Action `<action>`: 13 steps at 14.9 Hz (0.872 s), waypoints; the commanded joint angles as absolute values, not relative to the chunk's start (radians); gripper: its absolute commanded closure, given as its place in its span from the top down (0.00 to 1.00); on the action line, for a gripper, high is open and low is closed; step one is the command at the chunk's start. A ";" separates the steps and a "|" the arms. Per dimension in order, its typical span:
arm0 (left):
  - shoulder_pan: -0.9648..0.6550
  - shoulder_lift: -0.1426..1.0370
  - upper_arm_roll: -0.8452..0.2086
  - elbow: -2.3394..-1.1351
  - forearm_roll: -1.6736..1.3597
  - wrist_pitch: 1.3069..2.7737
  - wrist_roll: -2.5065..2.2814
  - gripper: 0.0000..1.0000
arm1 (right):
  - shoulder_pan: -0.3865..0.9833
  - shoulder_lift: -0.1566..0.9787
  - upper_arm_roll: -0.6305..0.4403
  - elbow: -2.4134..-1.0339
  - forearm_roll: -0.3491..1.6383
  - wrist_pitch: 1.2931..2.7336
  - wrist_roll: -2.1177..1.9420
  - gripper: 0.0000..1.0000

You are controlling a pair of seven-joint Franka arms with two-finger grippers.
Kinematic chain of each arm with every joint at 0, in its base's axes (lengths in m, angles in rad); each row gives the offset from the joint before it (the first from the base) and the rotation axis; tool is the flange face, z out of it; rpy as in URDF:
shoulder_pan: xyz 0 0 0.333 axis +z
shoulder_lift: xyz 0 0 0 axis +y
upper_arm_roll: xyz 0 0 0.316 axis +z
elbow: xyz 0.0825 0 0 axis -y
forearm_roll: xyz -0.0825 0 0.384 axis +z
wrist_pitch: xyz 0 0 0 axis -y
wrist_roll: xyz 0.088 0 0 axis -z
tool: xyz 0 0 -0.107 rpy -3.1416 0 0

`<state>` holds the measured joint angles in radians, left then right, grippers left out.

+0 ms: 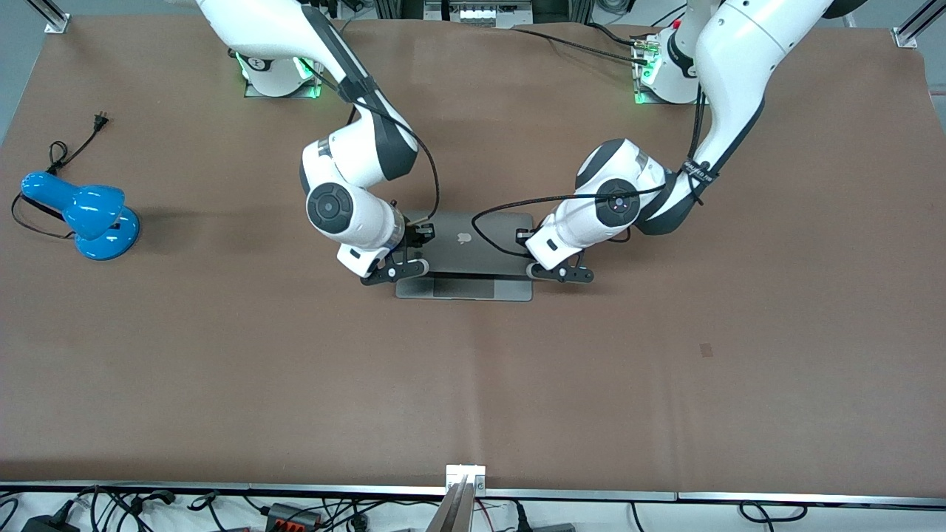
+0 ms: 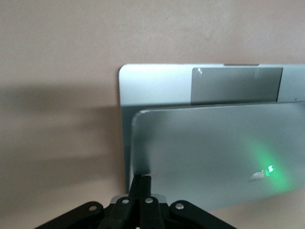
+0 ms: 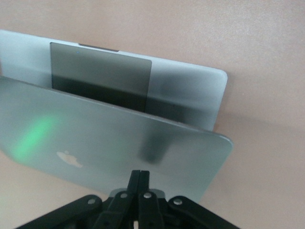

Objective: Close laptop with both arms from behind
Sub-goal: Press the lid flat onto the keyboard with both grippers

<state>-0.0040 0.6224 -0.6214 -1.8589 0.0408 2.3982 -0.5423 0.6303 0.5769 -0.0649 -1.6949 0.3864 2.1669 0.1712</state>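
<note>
Midway along the brown counter point(image 1: 222, 355) you have the laptop point(image 1: 465, 244), its grey lid tilted well down over the base so that only a strip of palm rest and trackpad point(image 2: 233, 85) shows nearer the front camera. The apple logo point(image 3: 68, 158) on the lid faces up toward both wrist cameras.

Your right gripper point(image 1: 395, 270) sits at the lid's corner toward the right arm's end of the counter. In the right wrist view its fingers point(image 3: 139, 179) are pressed together with nothing between them, tips against the back of the lid.

Your left gripper point(image 1: 562, 273) sits at the lid's other corner, toward the left arm's end. Its fingers point(image 2: 141, 185) are likewise closed on nothing, tips at the lid's edge; you cannot tell from these views whether they touch it.

Well apart from the laptop, toward the right arm's end, a blue desk lamp point(image 1: 85, 214) lies on the counter with its black cord point(image 1: 70, 151) unplugged.
</note>
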 commanded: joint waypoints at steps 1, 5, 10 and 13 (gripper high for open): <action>-0.031 0.678 -0.600 -1.830 0.084 2.448 -0.566 0.00 | 0.627 0.632 -0.063 -1.658 0.373 2.200 0.175 0.00; -0.070 0.692 -0.557 -1.827 0.100 2.453 -0.569 0.00 | 0.629 0.678 -0.063 -1.651 0.332 2.233 0.176 0.00; -0.150 0.716 -0.471 -1.827 0.100 2.525 -0.569 0.00 | 0.629 0.719 -0.063 -1.624 0.324 2.250 0.176 0.00; -0.164 0.716 -0.453 -1.827 0.100 2.536 -0.569 0.00 | 0.630 0.732 -0.061 -1.624 0.324 2.261 0.176 0.00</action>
<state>-0.1384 0.7016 -0.4797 -1.8496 0.0701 2.5257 -0.5464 0.6306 0.7099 -0.0655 -1.6484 0.3378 2.2531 0.1710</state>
